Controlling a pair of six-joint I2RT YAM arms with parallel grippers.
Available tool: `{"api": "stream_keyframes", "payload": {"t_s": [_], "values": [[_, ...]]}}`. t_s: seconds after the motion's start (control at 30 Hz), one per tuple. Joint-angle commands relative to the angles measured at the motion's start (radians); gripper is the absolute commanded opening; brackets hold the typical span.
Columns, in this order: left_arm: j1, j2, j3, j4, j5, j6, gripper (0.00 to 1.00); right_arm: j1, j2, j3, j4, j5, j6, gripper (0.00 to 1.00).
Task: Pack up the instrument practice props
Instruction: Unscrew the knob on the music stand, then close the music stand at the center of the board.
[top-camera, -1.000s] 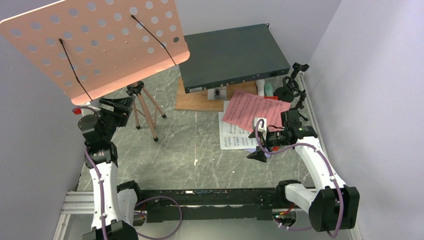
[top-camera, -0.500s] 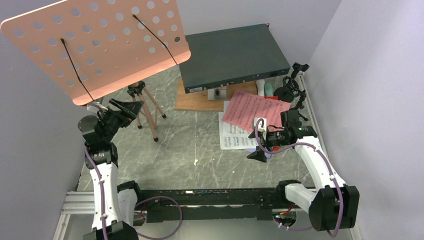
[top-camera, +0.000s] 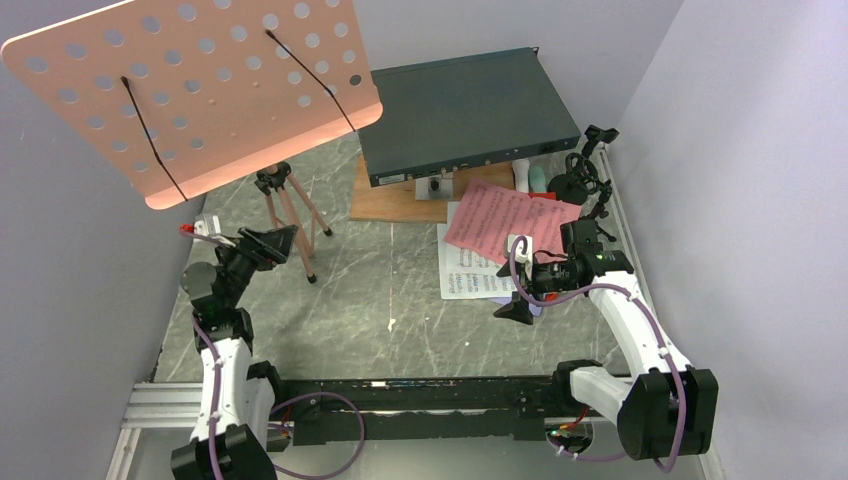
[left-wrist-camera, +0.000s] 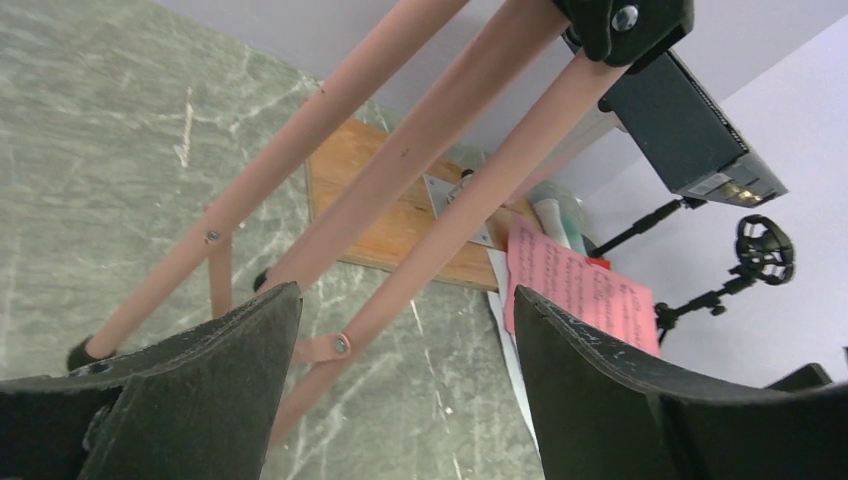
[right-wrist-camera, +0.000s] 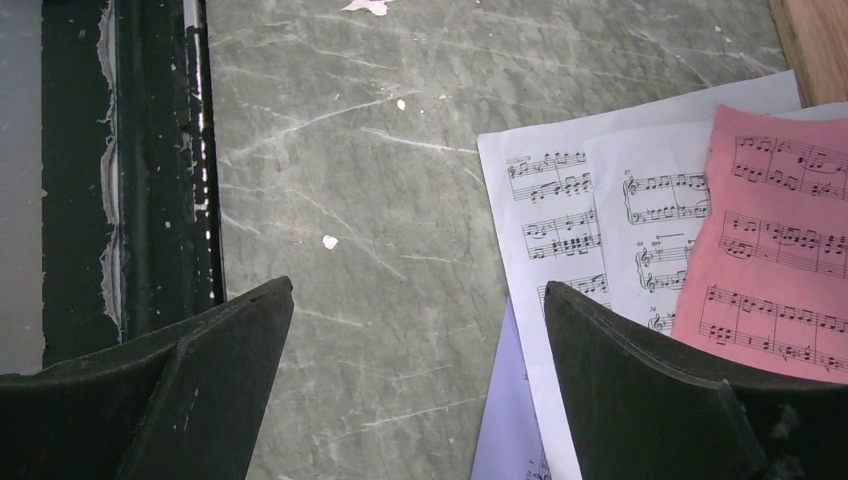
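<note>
- At the left of the table (top-camera: 400, 300), the salmon-pink music stand (top-camera: 200, 90) is set upright on its tripod legs (left-wrist-camera: 420, 190).
- The left pincer (left-wrist-camera: 400, 300) is spread wide and empty, and the legs are framed between its fingers but not gripped.
- The sheet-music pages (top-camera: 500, 225) are fanned flat at right, with the mic stand (top-camera: 585, 185) and tubes (top-camera: 528, 175) placed behind them.
- The right pincer (right-wrist-camera: 415, 295) is held wide open and empty above the pages' near edge.
- Risk: the stand is judged top-heavy and could be toppled if one leg is nudged or clamped off-centre.
- Risk: the pages could be creased or scattered if pinched flat.
</note>
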Motion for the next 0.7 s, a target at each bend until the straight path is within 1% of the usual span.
{"api": "stream_keyframes", "payload": {"t_s": [0.0,0.1,0.3,0.4,0.57,0.67], "values": [[0.001,0.036,0.002,0.189,-0.047,0.075,0.82,0.001,0.005,0.002,-0.006,-0.027,-0.030,1.00],[-0.014,0.086,0.023,0.206,-0.060,0.098,0.80,0.003,0.005,0.003,-0.005,-0.027,-0.028,1.00],[-0.051,0.190,0.036,0.305,-0.098,0.107,0.72,0.002,0.002,0.002,-0.004,-0.026,-0.027,1.00],[-0.078,0.206,0.043,0.316,-0.126,0.129,0.70,0.003,0.002,0.002,-0.005,-0.025,-0.026,1.00],[-0.139,0.192,0.059,0.274,-0.235,0.212,0.70,0.004,0.004,0.002,-0.005,-0.027,-0.027,1.00],[-0.218,0.199,0.078,0.234,-0.345,0.307,0.71,0.005,0.005,0.002,-0.004,-0.026,-0.027,1.00]]}}
